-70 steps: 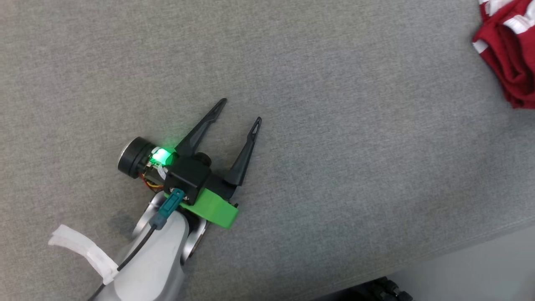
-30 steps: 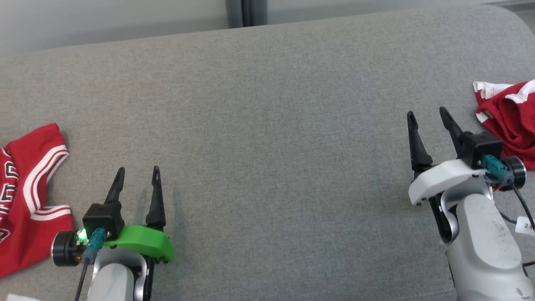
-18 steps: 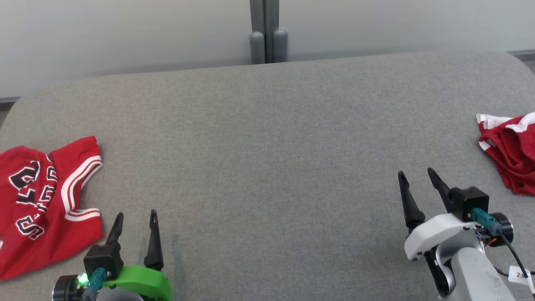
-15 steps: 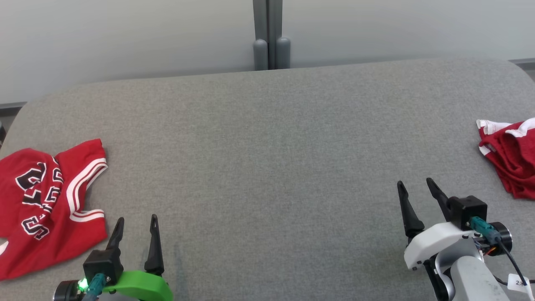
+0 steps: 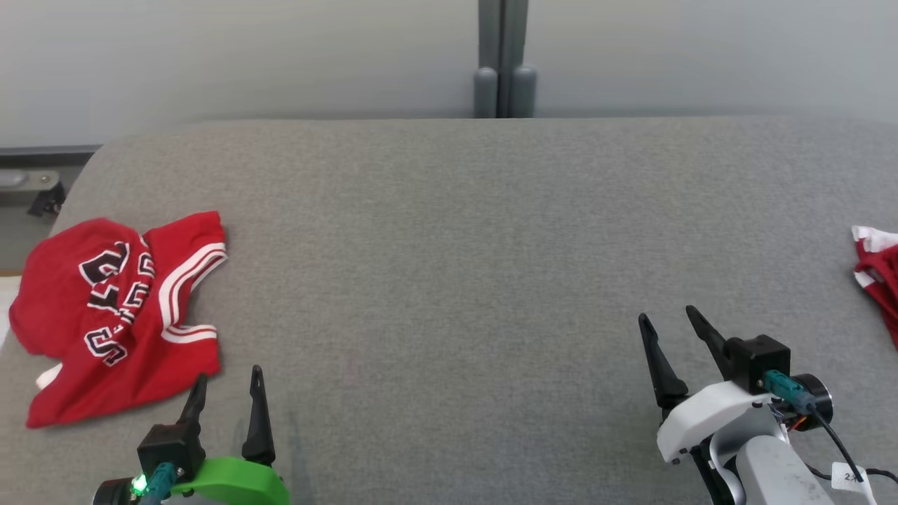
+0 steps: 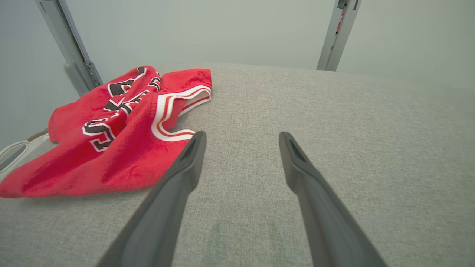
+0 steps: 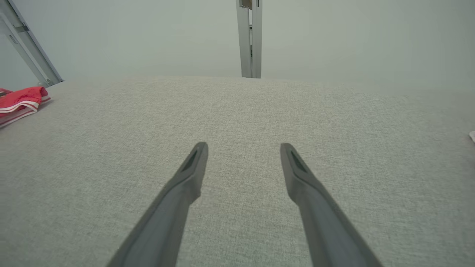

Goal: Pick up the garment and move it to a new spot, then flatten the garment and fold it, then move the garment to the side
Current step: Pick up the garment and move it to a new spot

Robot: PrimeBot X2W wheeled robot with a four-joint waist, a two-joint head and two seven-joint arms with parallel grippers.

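Bright, even, diffuse light all round, with shadows soft-edged. A faint shadow lies on the grey padded surface (image 5: 449, 245) just right of the left gripper (image 5: 229, 374), and a thin dark line runs under the near hem of the red jersey (image 6: 122, 155). Green LED (image 5: 139, 484) glows at that gripper's wrist. Head view is sharp. Wrist views are wide-angle: metal posts (image 6: 339, 33) lean outward at the edges, fingers (image 6: 163, 211) go soft near the bottom edge, back wall hazy.

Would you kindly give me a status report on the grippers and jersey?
Left gripper open, empty, beside the red jersey. Right gripper open, empty, over grey surface. Jersey rumpled at left edge. Second red garment at right edge.
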